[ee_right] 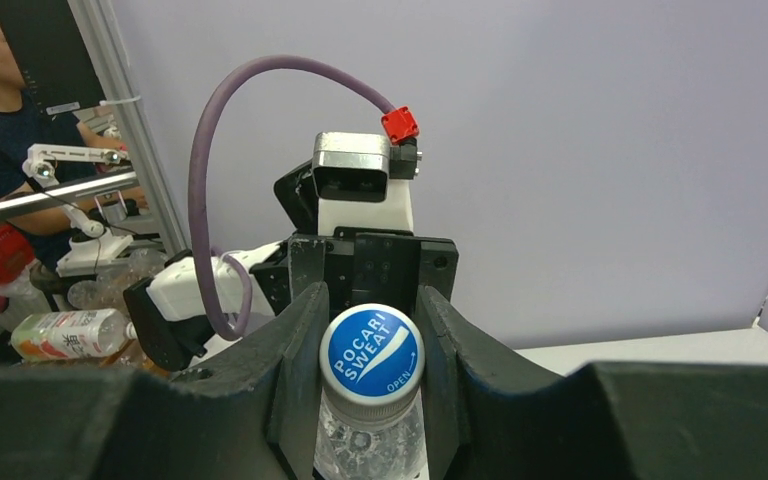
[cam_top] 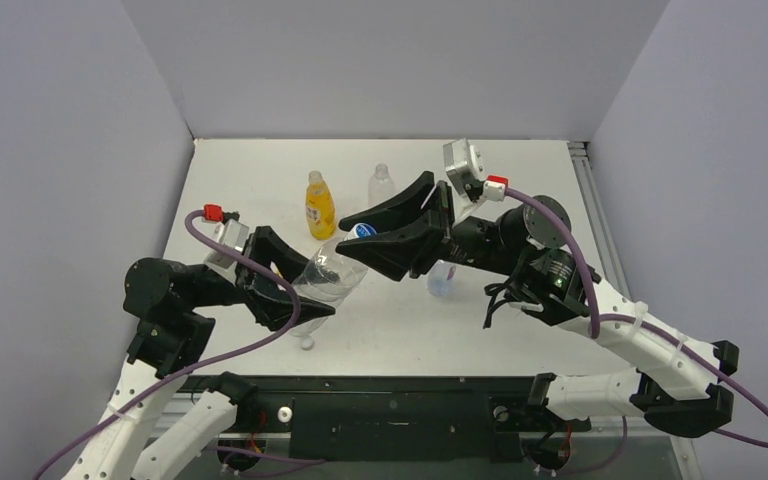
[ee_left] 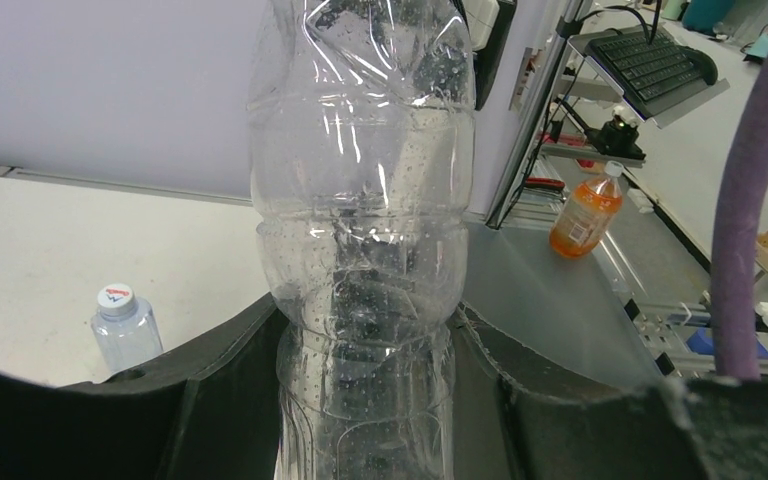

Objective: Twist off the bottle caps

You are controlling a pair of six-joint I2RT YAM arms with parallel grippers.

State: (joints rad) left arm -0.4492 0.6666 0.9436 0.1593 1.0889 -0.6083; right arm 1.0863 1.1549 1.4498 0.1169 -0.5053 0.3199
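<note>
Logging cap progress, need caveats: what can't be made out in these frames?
Cap threads: hidden inside right gripper, right wrist view; loosened or not, can't tell.
Held bottle base: below frame edge in left wrist view, just peeking out past left gripper from top.
Short bottle: mostly behind right arm, top view.
White speck by left gripper: too small to identify, top view.

Tilted clear bottle [cam_top: 325, 280], blue-topped cap [ee_right: 371, 353] on; yellow-orange bottle [cam_top: 320, 210] upright behind, yellow cap [cam_top: 315, 177] on.
</note>
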